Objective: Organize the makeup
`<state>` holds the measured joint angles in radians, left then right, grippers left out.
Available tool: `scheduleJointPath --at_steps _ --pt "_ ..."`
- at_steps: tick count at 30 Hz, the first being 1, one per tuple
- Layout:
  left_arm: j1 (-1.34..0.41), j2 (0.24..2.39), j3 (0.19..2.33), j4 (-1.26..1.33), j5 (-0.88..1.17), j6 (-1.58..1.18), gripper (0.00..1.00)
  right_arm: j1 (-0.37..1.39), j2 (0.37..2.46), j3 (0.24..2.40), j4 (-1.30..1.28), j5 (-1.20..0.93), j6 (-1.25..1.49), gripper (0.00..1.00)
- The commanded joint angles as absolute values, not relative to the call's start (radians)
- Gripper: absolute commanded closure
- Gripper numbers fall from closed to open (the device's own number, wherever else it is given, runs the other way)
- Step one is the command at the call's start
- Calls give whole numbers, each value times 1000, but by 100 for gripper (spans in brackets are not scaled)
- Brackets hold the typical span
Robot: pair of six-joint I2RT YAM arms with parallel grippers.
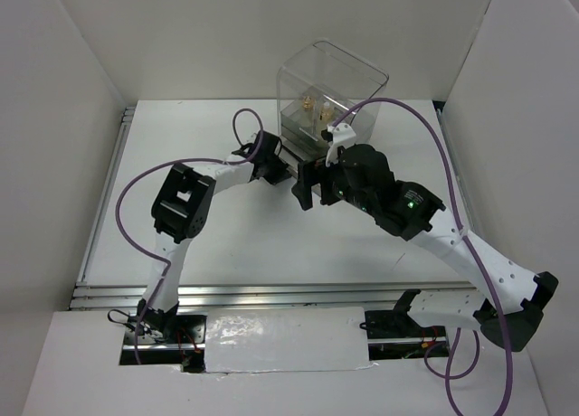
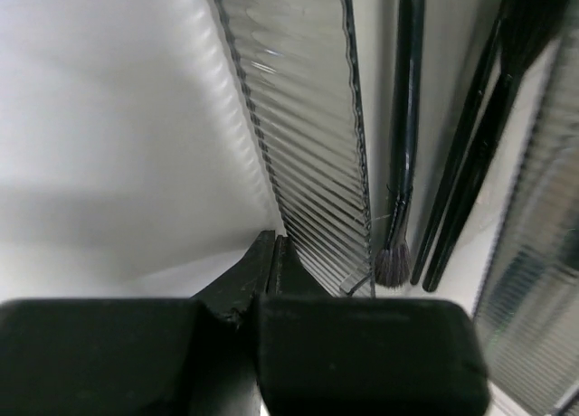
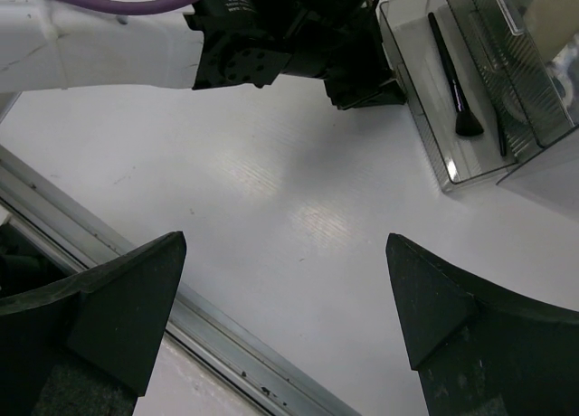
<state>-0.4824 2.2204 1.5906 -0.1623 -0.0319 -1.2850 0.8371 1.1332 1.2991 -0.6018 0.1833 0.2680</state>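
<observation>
Three thin black brushes [image 2: 404,118] lie inside a pulled-out ribbed clear drawer [image 2: 308,136] of the acrylic box [image 1: 330,86]. My left gripper [image 2: 274,246] is shut with nothing between its jaws, its tips against the outer side of the drawer wall. In the right wrist view the left gripper [image 3: 362,72] sits at the drawer's end [image 3: 412,90], and a brush [image 3: 452,72] shows inside. My right gripper [image 3: 285,253] is open and empty, above bare table in front of the drawer. Small gold items [image 1: 310,102] show inside the box; the jars are not in view.
The box stands at the back middle of the white table [image 1: 226,244]. Both arms crowd just in front of it. White walls enclose the table on the left, right and back. A metal rail [image 3: 226,344] runs along the near edge.
</observation>
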Motion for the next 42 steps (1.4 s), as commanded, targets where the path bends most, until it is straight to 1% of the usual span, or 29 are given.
scheduleJointPath --at_steps 1,8,10,17,20,23,24,27,34,35,37,38,39,40,42 --pt "-485 2250 1649 -46 9 -1266 100 831 1118 1292 -588 179 252 0" --pt "-485 2313 1732 -51 23 -1264 100 833 1137 1295 -580 183 245 0" --pt "-485 2339 1759 -46 32 -1267 98 833 1138 1292 -581 186 245 0" --pt "-485 2393 1824 -12 57 -1281 95 830 1147 1281 -577 199 241 0" --pt "-483 2402 1833 -5 63 -1273 88 830 1152 1282 -575 207 236 0" --pt "-483 2422 1845 41 81 -1266 86 825 1154 1281 -575 212 235 0" --pt "-483 2428 1844 49 84 -1267 83 825 1152 1281 -575 210 235 0" --pt "-482 2437 1844 110 109 -1264 82 824 1152 1278 -575 212 232 0" --pt "-482 2436 1855 84 95 -1275 82 819 1164 1285 -569 209 229 0" --pt "-480 2430 1853 75 88 -1273 77 819 1167 1289 -569 204 230 0" --pt "-476 2415 1833 64 81 -1276 73 819 1175 1293 -568 199 230 0" --pt "-472 2410 1821 66 81 -1276 66 819 1178 1296 -568 196 230 0" --pt "-471 2404 1810 63 81 -1276 62 819 1186 1302 -568 192 233 0" --pt "-466 2387 1789 64 80 -1275 55 821 1187 1305 -569 184 236 0" --pt "-462 2366 1760 43 68 -1267 48 818 1192 1313 -571 178 236 0"
